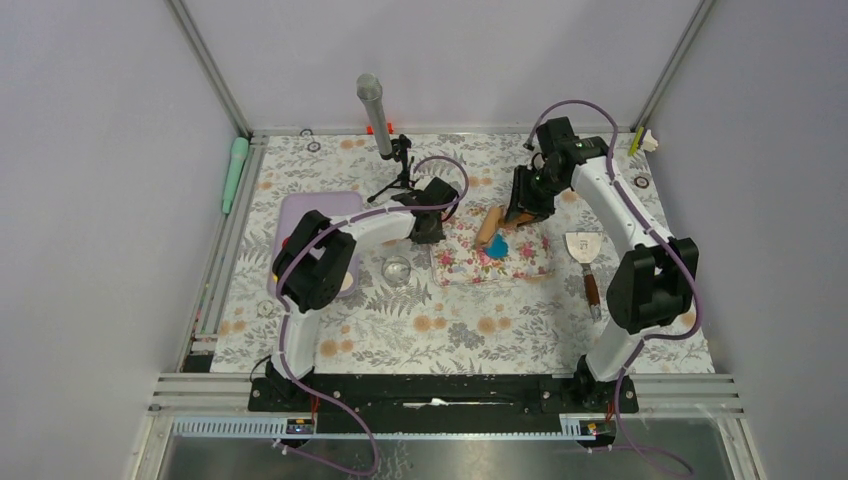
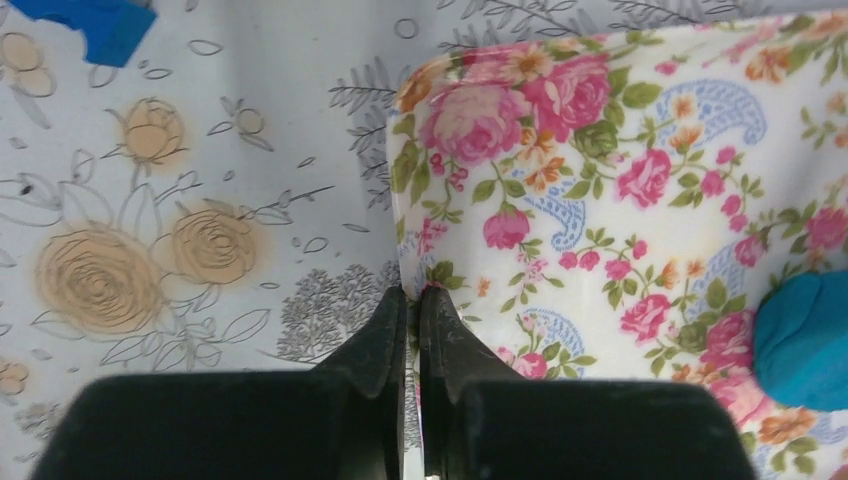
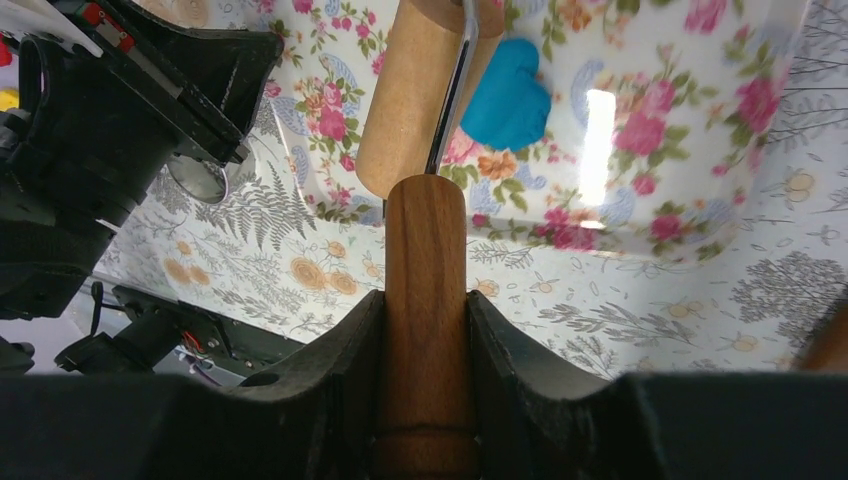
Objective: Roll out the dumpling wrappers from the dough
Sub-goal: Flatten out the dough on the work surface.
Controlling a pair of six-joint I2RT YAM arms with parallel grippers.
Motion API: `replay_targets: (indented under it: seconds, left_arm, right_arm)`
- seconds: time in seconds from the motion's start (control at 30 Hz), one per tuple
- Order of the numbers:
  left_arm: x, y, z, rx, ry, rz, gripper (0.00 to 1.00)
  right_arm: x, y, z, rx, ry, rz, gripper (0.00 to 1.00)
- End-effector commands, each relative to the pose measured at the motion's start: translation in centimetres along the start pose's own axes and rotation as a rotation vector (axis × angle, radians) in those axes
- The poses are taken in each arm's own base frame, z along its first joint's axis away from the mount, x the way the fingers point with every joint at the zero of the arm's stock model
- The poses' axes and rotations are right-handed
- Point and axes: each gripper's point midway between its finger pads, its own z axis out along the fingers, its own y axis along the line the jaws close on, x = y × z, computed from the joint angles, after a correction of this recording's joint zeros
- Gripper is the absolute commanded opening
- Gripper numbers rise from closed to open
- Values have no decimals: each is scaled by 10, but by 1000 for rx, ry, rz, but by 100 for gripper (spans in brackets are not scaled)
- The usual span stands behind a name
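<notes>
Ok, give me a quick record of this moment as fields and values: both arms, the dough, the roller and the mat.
left gripper: jaws shut on the left edge of the floral mat
right gripper: jaws clamped on the handle of the wooden roller
dough: one blue lump on the mat, beside the roller's drum; contact unclear
progress: lump not yet rolled flat
off the mat: blue scrap on the tablecloth

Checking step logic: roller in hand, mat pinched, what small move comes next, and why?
Probably ease the wooden roller onto the dough and press: the right gripper holds its handle, the lump sits unflattened beside the drum, and the left gripper pinches the edge of the floral mat.
</notes>
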Motion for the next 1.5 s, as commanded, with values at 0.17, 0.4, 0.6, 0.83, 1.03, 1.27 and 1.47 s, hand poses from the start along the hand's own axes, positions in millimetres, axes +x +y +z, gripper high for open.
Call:
replay_targets:
  seconds: [0.17,0.4,0.6,0.83,1.03,1.27,1.47]
  left_arm:
    - [25,0,-23,111,55,145,0]
    - [39,2,-22,115,124,174,0]
    - [42,3,-22,107,131,163,0]
    - [43,4,-23,107,134,155,0]
    - [48,7,-22,100,145,157,0]
    - [51,3,-23,106,141,168,0]
    - [54,3,-26,105,135,177,0]
  right_arm:
    - [26,-24,-36,92,37,-93,0]
    - [52,-6,-21,-51,97,7,0]
    - [34,-6,-21,-33,-89,173,0]
    - [48,-22,2,20,-76,325,0]
    - [66,-24,24,-2,-10,414,0]
    - [67,-29,45,1,15,488,0]
    - [56,-31,55,9,9,495,0]
